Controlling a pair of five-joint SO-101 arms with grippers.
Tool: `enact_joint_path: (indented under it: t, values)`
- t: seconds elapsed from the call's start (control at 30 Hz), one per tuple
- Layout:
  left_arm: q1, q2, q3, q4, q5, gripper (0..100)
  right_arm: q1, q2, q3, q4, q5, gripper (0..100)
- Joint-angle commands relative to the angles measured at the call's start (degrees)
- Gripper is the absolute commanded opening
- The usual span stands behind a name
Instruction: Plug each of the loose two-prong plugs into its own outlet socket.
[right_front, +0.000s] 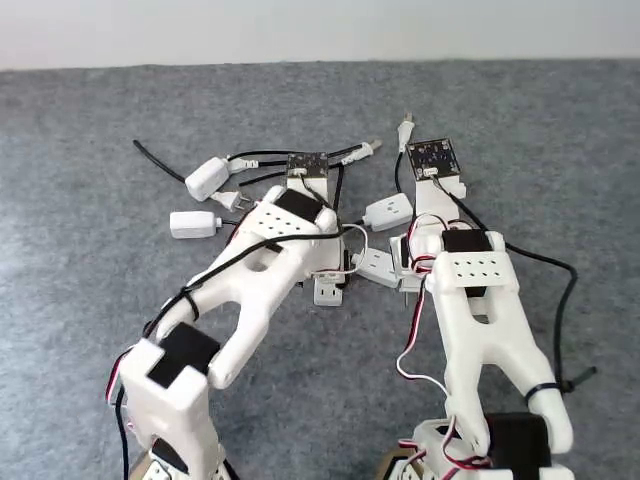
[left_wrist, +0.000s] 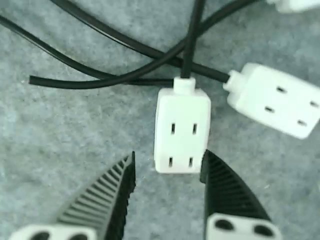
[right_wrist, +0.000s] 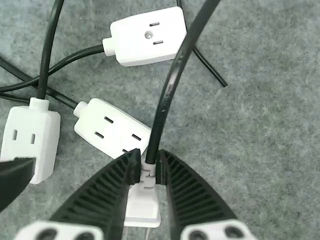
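My left gripper (left_wrist: 168, 159) is open, its black fingertips either side of the near end of a white outlet block (left_wrist: 182, 130) (right_front: 330, 289) lying on the grey carpet. A second outlet block (left_wrist: 277, 100) (right_front: 375, 265) (right_wrist: 112, 129) lies just beside it. My right gripper (right_wrist: 148, 157) is shut on a white two-prong plug (right_wrist: 143, 202) with a black cord (right_wrist: 170, 85), held close to that second block. A third outlet block (right_wrist: 145, 35) (right_front: 388, 211) lies farther off. Loose plugs (right_front: 405, 130) (right_front: 365, 152) lie at the back.
Two more white blocks (right_front: 208, 177) (right_front: 195, 224) lie at the back left, with another plug (right_front: 232, 200) between them. Black cords (left_wrist: 125, 50) cross over each other behind the outlets. Both arms (right_front: 285, 225) (right_front: 470, 265) stand close together over the middle of the carpet.
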Motion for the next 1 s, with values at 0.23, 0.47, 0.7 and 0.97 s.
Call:
enact_joint_path:
  t: [0.23, 0.47, 0.7, 0.97]
  values:
    - [-3.43, -18.29, 18.15, -12.66, -15.91, 19, -2.86, -2.51, -0.79, -2.51, 0.53, 0.9]
    - [-3.78, -33.93, 36.26, -23.65, -23.12, 19, -5.23, -3.12, 1.14, -4.7, 0.62, 0.9]
    - [-8.88, -42.02, 48.66, -34.9, -26.81, 19, -6.02, -3.38, 1.14, -4.7, 0.35, 0.9]
    - [-17.76, -42.29, 51.21, -43.16, -26.29, 19, -8.22, -16.4, 8.62, -6.29, 0.18, 0.9]
